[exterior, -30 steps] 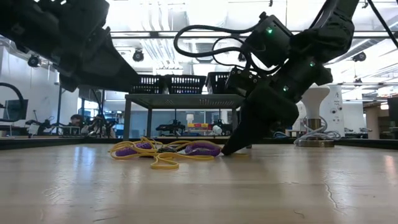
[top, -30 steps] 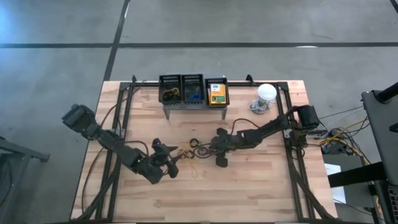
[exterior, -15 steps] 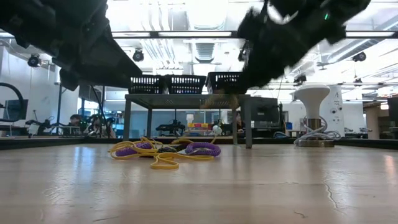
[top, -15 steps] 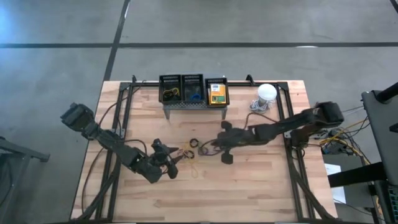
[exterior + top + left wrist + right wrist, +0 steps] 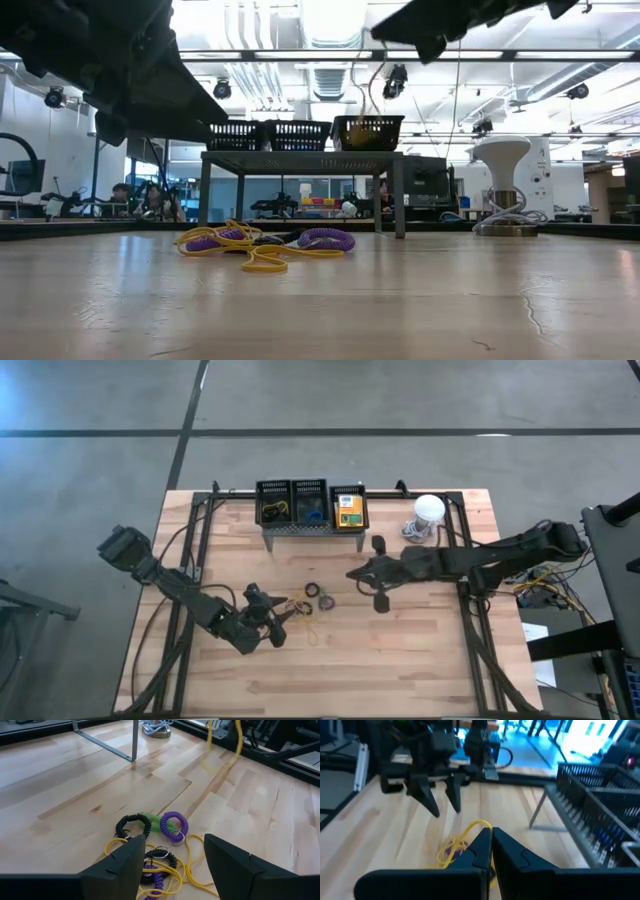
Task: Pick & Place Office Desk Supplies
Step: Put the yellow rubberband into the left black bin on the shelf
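The right hand point(image 5: 352, 574) hangs above the middle of the wooden counter point(image 5: 420, 660), its fingers pressed together on a yellow rubber band point(image 5: 470, 831) that dangles from the tips; from the left wrist view the same band point(image 5: 220, 750) shows as a loop in the air past the pile. The left hand point(image 5: 280, 622) hovers low near the counter's left-centre, fingers point(image 5: 120, 865) standing apart and holding nothing, just beside the pile of bands point(image 5: 262, 243). That pile lies in the middle of the counter: yellow loops tangled with two purple coils point(image 5: 174, 824), two black coils point(image 5: 132, 823) and a bit of green between them. At the far edge stands the grey stand point(image 5: 310, 508) with three bins, one holding a yellow-and-green box point(image 5: 349, 510); a white dome with a cable point(image 5: 428, 510) sits just right of it. The near half of the counter is bare wood on both sides, and the stretch between pile and stand is open, well apart from any edge
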Controlling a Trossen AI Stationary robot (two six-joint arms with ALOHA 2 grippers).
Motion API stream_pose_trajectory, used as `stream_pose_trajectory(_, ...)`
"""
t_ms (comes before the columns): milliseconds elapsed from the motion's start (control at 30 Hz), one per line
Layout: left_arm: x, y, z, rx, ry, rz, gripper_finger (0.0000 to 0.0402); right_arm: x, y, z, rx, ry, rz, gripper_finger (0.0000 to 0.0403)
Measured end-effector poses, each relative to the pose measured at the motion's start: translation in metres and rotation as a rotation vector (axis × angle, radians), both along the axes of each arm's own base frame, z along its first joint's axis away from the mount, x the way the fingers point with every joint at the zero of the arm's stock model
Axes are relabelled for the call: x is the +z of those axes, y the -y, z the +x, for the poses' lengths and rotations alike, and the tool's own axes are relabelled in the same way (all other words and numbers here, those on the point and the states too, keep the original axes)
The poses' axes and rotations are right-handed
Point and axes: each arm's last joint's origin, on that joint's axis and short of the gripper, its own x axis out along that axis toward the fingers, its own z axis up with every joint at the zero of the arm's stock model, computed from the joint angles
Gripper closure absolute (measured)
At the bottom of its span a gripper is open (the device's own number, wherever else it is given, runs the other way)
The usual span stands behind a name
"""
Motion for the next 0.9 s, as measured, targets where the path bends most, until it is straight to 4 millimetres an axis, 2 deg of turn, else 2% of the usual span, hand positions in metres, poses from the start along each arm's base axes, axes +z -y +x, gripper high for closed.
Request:
stream_pose_trajectory(200,0.000,0.000,0.000,0.000,-0.001,0.001,0.0194,0.008,0.000,-0.001,0.005,0.061,-0.010,0.0394)
stream_pose_trajectory(367,0.000,0.000,0.000,0.000,-0.002,0.001,0.0193,0.004,0.000,0.004,0.014,0.063,-0.037,0.0394)
stream_pose_trajectory(500,0.000,0.000,0.000,0.000,-0.001,0.001,0.0193,0.009,-0.001,0.013,0.019,0.166,-0.075,0.0394)
stream_pose_trajectory(700,-0.001,0.000,0.000,0.000,-0.002,0.002,0.0194,0.034,0.007,0.041,0.003,0.277,-0.219,0.0394)
stream_pose_trajectory(900,-0.001,0.000,0.000,0.001,-0.002,-0.001,0.0200,0.056,0.023,0.087,-0.040,0.291,-0.349,0.0394)
